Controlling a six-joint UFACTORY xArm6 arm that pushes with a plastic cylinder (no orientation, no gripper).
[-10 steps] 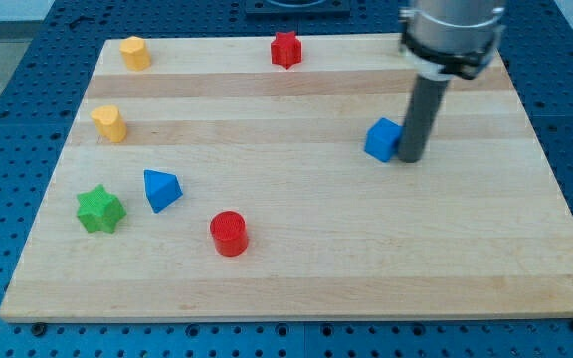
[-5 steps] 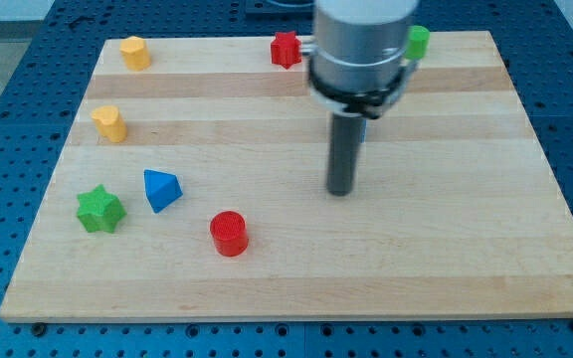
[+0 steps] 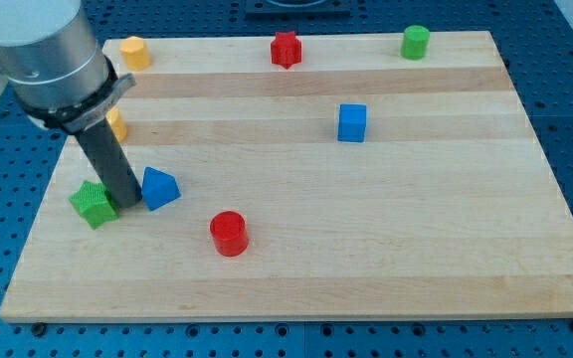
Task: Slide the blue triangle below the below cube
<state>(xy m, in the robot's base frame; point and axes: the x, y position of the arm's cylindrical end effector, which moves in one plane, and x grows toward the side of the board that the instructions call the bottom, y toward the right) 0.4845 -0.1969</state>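
Your blue triangle sits near the board's left edge, well apart from the blue cube toward the right. My tip, a bare rod with no fingers to open or close, touches the triangle's left side, between it and the green star. You are at the start of the push, and next I judge it calls for a long shove rightward to a spot just below the cube.

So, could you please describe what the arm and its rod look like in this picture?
The arm's end is a thick, smooth, light grey cylinder, ringed at the bottom by a black collar with a small lug sticking out. Below it runs a straight, dark grey, matt rod down to my tip. No cables, labels or markings show.
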